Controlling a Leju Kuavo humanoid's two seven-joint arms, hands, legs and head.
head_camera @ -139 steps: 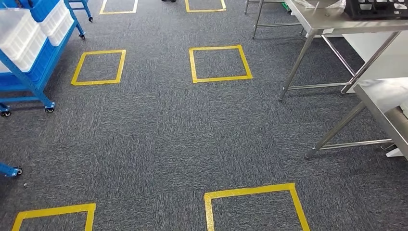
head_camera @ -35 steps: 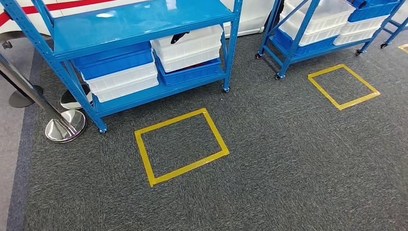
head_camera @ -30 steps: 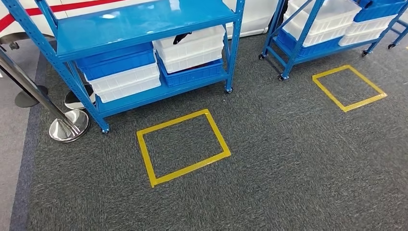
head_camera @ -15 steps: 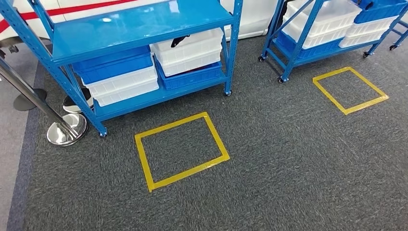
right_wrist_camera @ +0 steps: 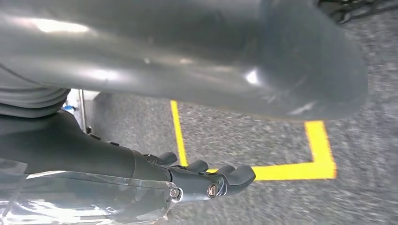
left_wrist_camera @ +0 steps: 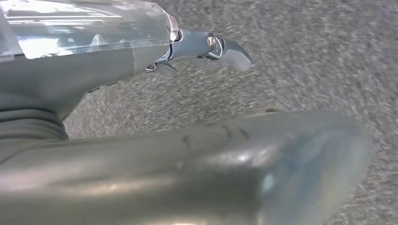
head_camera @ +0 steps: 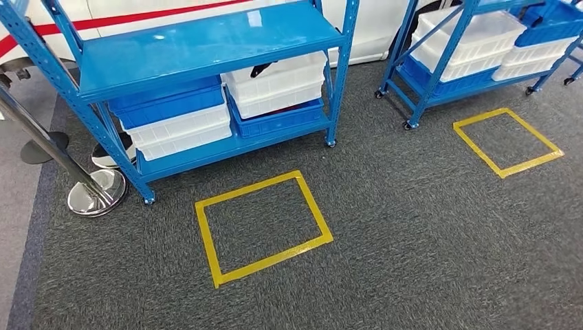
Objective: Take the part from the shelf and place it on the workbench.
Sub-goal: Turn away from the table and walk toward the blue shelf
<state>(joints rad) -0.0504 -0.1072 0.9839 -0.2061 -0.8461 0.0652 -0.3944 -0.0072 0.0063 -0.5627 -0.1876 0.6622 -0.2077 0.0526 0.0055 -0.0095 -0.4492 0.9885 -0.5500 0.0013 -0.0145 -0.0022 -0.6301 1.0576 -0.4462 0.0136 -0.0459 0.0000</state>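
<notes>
A small black part (head_camera: pixel 262 69) is seen resting in the top white plastic bin (head_camera: pixel 278 84) on the lower level of the blue metal shelf (head_camera: pixel 199 41), in the upper middle of the head view, just under the shelf's flat blue deck. Its shape is too small to be made out; its long axis appears to run roughly left to right across the frame, tilted slightly. The white bin is stacked on a blue plastic bin (head_camera: pixel 278 118), with a second stack of blue and white bins (head_camera: pixel 175 117) just beside it to the left.

The left robot hand (left_wrist_camera: pixel 206 49) is shown over grey carpet with nothing held; its fingers look loosely curled, but whether they are apart or together cannot be told. The right robot hand (right_wrist_camera: pixel 206 180) is likewise empty, its fingers open and only slightly bent over a strip of yellow floor tape (right_wrist_camera: pixel 281 171). Both are judged to hang low and well apart from the part, which lies ahead and above them. Neither is clearly nearer, as the part sits close to the frame's centre line.

A yellow taped square (head_camera: pixel 261 227) is marked on the carpet before the shelf, and a chrome stanchion base (head_camera: pixel 96 192) stands at left.
</notes>
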